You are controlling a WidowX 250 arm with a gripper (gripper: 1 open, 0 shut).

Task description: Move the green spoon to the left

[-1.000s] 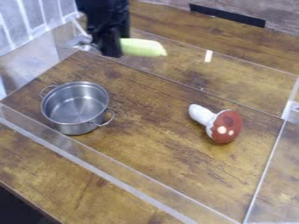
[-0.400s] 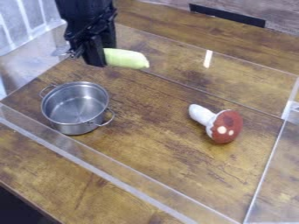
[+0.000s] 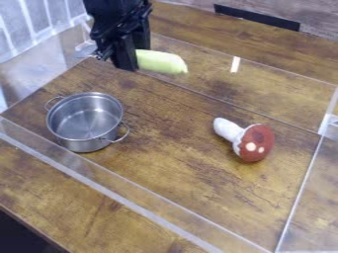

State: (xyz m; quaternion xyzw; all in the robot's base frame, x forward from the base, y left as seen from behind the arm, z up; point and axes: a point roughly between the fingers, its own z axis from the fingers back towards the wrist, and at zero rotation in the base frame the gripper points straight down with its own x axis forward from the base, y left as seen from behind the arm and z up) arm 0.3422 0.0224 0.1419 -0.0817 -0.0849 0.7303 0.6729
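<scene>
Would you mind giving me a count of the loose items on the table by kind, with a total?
Spoons: 1, the green spoon, held in the gripper
Pots: 1, the metal pot
Toy mushrooms: 1, the red-capped mushroom
Total: 3

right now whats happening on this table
The robot arm's tool is shut on the green spoon, holding it above the far side of the wooden table. The pale handle sticks out to the picture's right of the tool. A steel pot sits empty near the left, and a red-capped toy mushroom lies on its side to the right, both untouched.
</scene>
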